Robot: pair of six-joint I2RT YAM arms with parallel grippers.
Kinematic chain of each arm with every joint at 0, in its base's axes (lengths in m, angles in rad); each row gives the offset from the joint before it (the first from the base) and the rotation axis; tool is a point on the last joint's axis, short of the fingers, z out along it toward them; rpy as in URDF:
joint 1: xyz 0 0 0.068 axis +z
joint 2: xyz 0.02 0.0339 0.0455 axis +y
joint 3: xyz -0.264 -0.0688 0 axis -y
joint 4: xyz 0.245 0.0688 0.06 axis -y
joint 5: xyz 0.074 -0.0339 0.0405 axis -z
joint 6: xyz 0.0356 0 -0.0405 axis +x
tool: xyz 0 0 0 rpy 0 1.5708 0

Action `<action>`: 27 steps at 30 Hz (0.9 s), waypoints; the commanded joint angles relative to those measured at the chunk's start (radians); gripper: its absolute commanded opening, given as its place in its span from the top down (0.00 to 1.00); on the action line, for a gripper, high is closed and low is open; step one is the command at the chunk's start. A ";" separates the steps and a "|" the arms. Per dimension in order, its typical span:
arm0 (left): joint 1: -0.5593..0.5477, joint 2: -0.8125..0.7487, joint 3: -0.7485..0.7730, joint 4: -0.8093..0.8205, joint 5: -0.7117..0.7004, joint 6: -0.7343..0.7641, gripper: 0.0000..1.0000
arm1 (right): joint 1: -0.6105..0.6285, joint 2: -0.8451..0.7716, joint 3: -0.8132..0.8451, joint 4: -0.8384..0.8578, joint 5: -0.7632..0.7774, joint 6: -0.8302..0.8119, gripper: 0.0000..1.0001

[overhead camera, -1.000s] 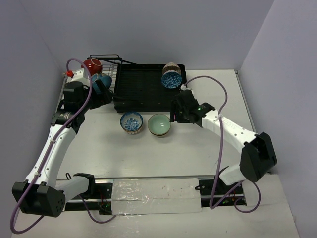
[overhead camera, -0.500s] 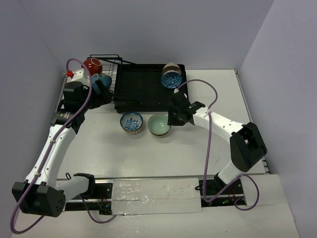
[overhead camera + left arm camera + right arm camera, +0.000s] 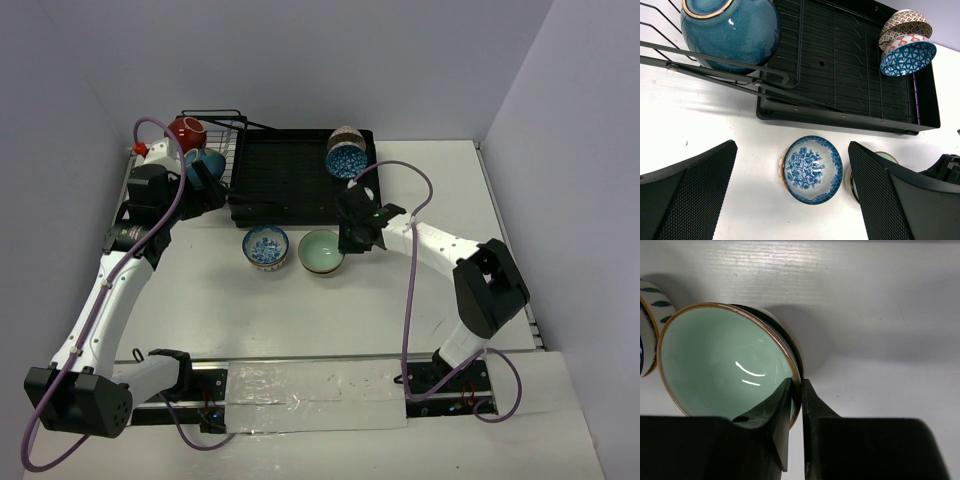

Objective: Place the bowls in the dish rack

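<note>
A pale green bowl (image 3: 321, 250) sits upright in another bowl on the white table. My right gripper (image 3: 350, 232) is shut on its right rim. In the right wrist view one finger is inside the green bowl (image 3: 725, 360) and the other outside, at the gripper (image 3: 796, 382). A blue floral bowl (image 3: 266, 246) stands just left of it, below my open left gripper (image 3: 792, 145), which hovers by the dish rack (image 3: 290, 180). The rack's tray holds two patterned bowls (image 3: 346, 152) leaning at its far right. Its wire basket holds a red bowl (image 3: 186, 133) and a teal bowl (image 3: 730, 30).
The rack's front edge (image 3: 840, 115) lies just beyond the table bowls. My right arm's purple cable (image 3: 420, 190) loops over the table to the right of the rack. Grey walls close in the back and both sides.
My right gripper moved left to the green bowl and closed its jaws on the rim. The left arm and all bowls stayed put.
</note>
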 commanded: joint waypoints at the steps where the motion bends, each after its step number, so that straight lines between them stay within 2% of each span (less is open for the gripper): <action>1: 0.006 -0.019 0.001 0.019 0.005 0.009 0.01 | 0.013 -0.001 0.050 0.006 0.045 0.001 0.85; 5: 0.006 -0.017 -0.001 0.024 0.012 0.009 0.01 | 0.022 -0.021 0.067 -0.017 0.095 -0.020 1.00; 12: 0.007 -0.015 -0.001 0.024 0.010 0.008 0.01 | 0.042 -0.109 0.082 -0.022 0.132 -0.114 1.00; 19: 0.007 -0.018 -0.001 0.025 0.013 0.005 0.01 | 0.059 -0.291 0.088 0.056 0.158 -0.347 1.00; 23: 0.007 -0.022 -0.002 0.028 0.018 0.003 0.01 | 0.064 -0.376 0.075 0.165 0.201 -0.523 1.00; 24: 0.009 -0.020 -0.002 0.028 0.016 0.003 0.01 | 0.065 -0.391 0.065 0.196 0.227 -0.618 1.00; 26: 0.009 -0.020 -0.001 0.027 0.018 0.005 0.01 | 0.065 -0.438 0.012 0.355 0.297 -0.713 1.00; 27: 0.009 -0.020 0.001 0.024 0.018 0.005 0.01 | 0.064 -0.454 -0.025 0.442 0.312 -0.826 1.00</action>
